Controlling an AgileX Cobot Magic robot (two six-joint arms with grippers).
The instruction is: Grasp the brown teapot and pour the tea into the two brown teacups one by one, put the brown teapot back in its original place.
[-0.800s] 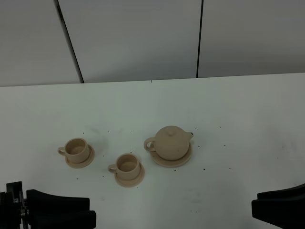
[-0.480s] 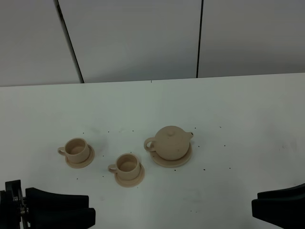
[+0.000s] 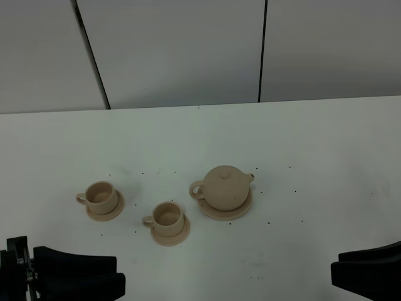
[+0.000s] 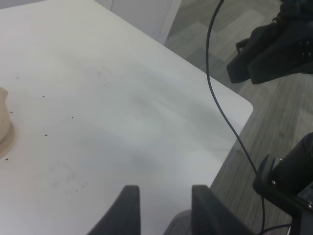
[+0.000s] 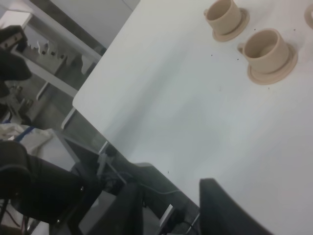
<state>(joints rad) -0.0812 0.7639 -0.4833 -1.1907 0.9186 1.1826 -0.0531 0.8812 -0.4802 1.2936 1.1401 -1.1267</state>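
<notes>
The teapot (image 3: 224, 186) sits on its saucer (image 3: 241, 212) mid-tabletop (image 3: 313, 157). Its loop handle points toward the left cup (image 3: 101, 195) and the near cup (image 3: 168, 217). Both arms wait at the near edge, well apart from the teapot. The left jaws and right jaws stand open, holding nothing. I judge a good reach squares the jaws across the handle, then lifts level.

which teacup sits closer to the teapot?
The front teacup, just left of the teapot in the exterior view. The other teacup stands farther left and slightly farther back.
</notes>
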